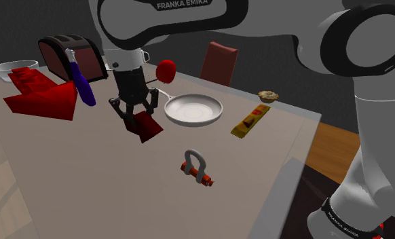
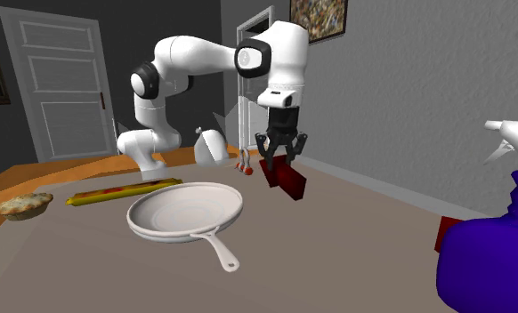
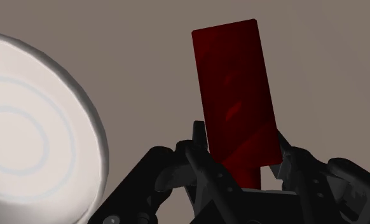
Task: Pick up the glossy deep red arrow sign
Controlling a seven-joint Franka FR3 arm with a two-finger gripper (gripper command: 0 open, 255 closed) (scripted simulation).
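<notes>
The deep red glossy sign (image 3: 234,95) is a flat, long slab clasped at one end between my black fingers. My gripper (image 1: 132,112) is shut on it, pointing down over the table beside the white pan. The sign (image 1: 147,127) slants away from the fingers, its free end low over the tabletop; I cannot tell if that end touches. From the second exterior view the gripper (image 2: 280,160) hangs behind the pan with the sign (image 2: 287,180) tilted beneath it.
A white frying pan (image 1: 193,109) lies right beside the gripper. A blue spray bottle (image 1: 83,83), a toaster (image 1: 70,53), a bright red folded shape (image 1: 43,96) and a bowl (image 1: 11,68) stand toward the shoulder view's left. A metal shackle (image 1: 197,167) and a snack bar (image 1: 250,121) lie nearer the table edge.
</notes>
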